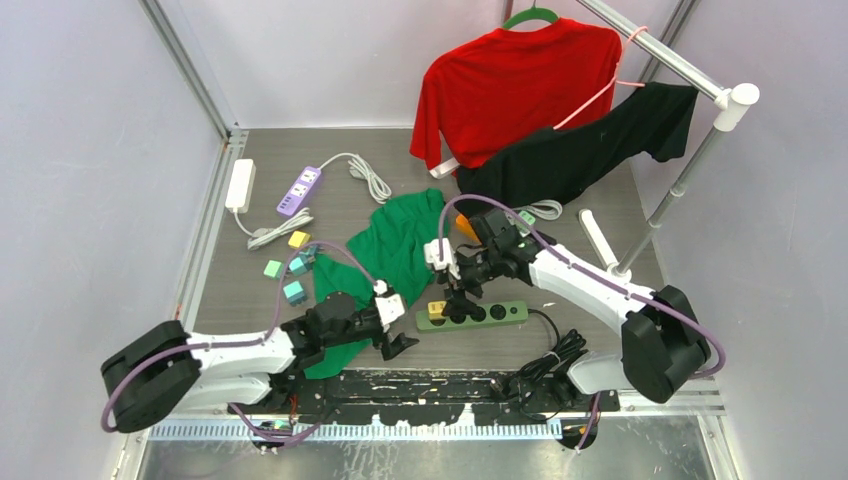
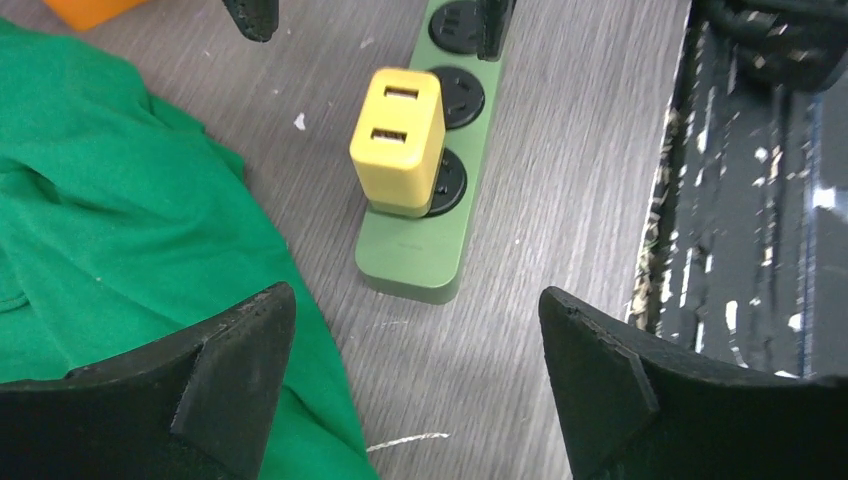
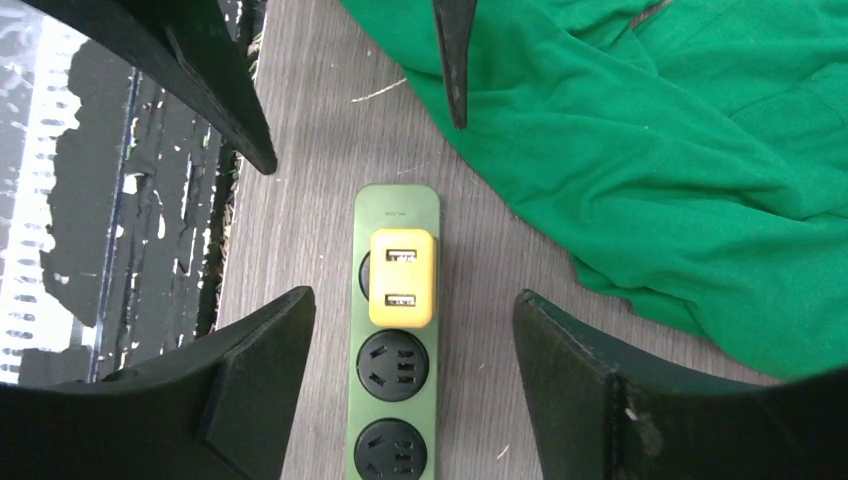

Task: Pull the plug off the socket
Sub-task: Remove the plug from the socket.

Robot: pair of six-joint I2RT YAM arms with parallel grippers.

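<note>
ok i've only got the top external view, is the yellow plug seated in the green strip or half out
observer: the left wrist view shows the yellow plug seated in the end socket of the green strip, no pins showing.
operator: is the right gripper on it
observer: no, its wrist view shows the right gripper open, jaws either side of the strip, clear of the plug.
operator: and the left
observer: the left gripper is open, short of the strip's end.

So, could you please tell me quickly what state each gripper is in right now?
Left gripper: open, holding nothing.
Right gripper: open over the green power strip, either side of the yellow plug, gripping nothing.
</note>
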